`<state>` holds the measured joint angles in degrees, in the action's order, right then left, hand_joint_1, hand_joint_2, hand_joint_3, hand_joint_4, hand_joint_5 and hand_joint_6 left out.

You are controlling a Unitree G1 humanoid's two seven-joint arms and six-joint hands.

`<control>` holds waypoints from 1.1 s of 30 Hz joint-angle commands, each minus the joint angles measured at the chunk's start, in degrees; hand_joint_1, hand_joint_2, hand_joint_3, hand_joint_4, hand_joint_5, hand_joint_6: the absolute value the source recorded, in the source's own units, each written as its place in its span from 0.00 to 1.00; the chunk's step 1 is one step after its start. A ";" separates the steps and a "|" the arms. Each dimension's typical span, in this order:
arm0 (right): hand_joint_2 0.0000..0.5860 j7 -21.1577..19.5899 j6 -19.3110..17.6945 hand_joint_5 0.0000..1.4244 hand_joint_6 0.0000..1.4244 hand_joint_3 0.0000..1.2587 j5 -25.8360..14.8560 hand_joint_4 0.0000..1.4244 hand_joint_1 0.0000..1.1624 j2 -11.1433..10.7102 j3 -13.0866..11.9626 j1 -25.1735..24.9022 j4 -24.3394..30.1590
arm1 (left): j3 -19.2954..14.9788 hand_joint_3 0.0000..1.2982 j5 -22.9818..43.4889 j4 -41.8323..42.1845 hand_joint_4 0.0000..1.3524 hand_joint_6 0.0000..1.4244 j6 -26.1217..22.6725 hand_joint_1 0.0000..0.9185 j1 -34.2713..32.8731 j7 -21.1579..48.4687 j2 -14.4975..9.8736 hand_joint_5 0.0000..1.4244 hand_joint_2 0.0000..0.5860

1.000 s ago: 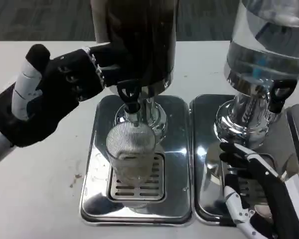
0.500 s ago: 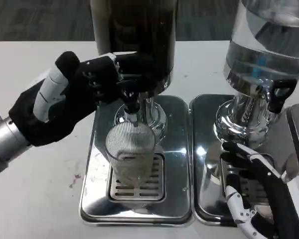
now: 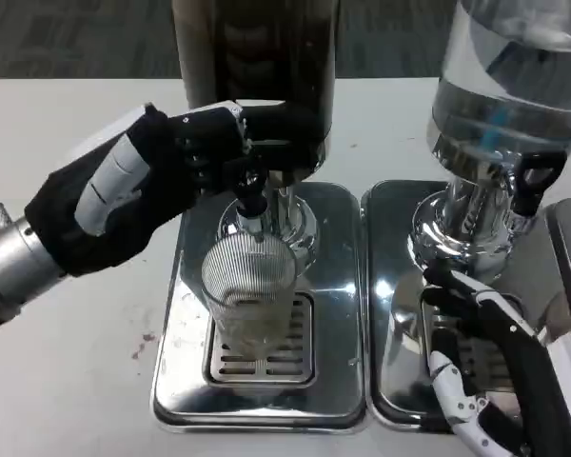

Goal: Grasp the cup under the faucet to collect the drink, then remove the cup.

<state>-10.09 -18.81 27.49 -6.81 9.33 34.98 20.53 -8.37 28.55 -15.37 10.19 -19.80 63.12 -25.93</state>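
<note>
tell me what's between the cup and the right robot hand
In the head view, only bare shiny drip tray separates the cup from the right robot hand.

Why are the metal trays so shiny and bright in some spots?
In the head view, light from above bounces off the left drip tray and right drip tray, making white glare patches. The ribbed cup and clear dispenser glint too, while the dark dispenser stays dim.
</note>
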 commanded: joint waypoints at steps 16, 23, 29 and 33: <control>0.90 0.29 -0.01 0.19 0.20 0.22 -1.32 0.22 0.50 -0.17 -0.27 -0.69 -0.91 | 0.76 0.17 0.75 3.47 0.09 0.09 -1.41 0.00 3.99 0.97 0.38 0.13 0.17; 0.90 0.98 0.26 0.19 0.20 0.22 -1.54 0.22 0.49 -0.57 -0.26 -1.41 -0.86 | 0.78 0.17 0.65 4.73 0.08 0.09 -0.35 0.00 5.06 1.46 0.16 0.12 0.17; 0.90 1.22 0.37 0.19 0.20 0.22 -1.69 0.22 0.49 -0.67 -0.54 -1.59 -0.67 | 1.12 0.17 -0.45 5.69 0.08 0.09 2.12 0.00 6.06 2.03 -0.26 0.12 0.17; 0.90 1.37 0.36 0.19 0.19 0.22 -1.81 0.22 0.49 -0.78 -0.60 -1.55 -0.56 | 1.34 0.16 -1.88 5.85 0.08 0.09 5.46 0.00 6.15 1.96 -0.68 0.12 0.17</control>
<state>-9.18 -18.74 26.46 -7.36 9.20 33.51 19.95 -8.11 28.18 -10.61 13.31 -14.78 63.09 -26.04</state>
